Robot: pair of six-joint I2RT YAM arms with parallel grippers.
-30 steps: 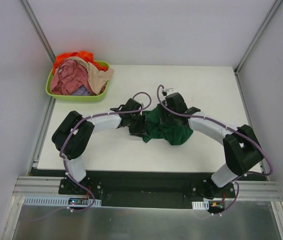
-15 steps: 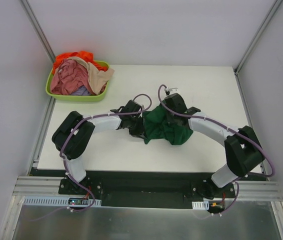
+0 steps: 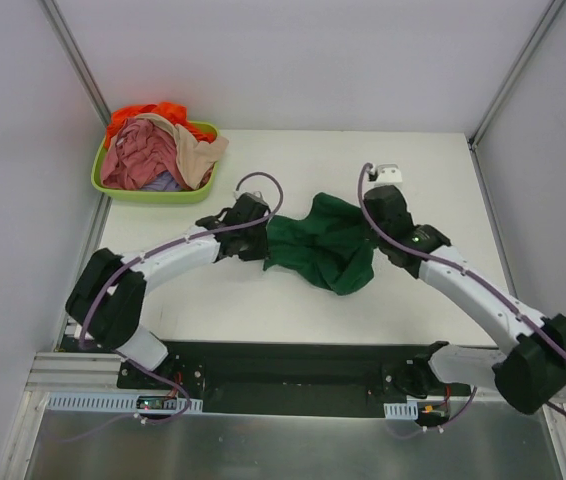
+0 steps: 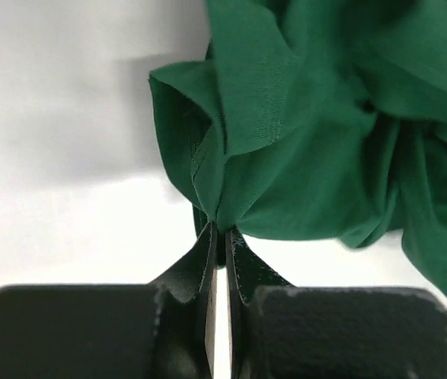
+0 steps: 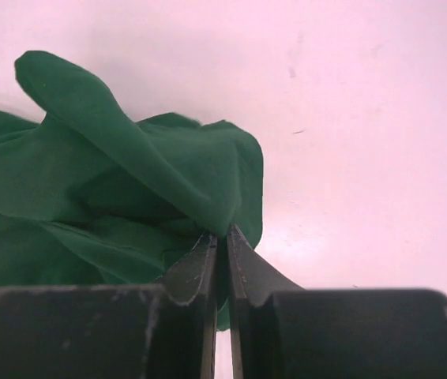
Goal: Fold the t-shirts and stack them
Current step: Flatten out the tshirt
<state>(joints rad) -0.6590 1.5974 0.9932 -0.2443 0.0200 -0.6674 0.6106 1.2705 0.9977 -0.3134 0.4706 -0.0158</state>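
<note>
Two pinches on one dark green t-shirt point(image 3: 325, 250), bunched to the right of the tub point(image 3: 148, 193): left gripper point(image 4: 222, 230) and right gripper point(image 5: 221, 230) each clamp an edge. Advised: draw apart evenly, low, until flat.

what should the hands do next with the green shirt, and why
Probably pull both hands apart, low over the table, to stretch the shirt flat. The left hand is shut on a bunched fold at one side, the right hand on the opposite side, yet the cloth between them lies crumpled, not spread for folding.
</note>
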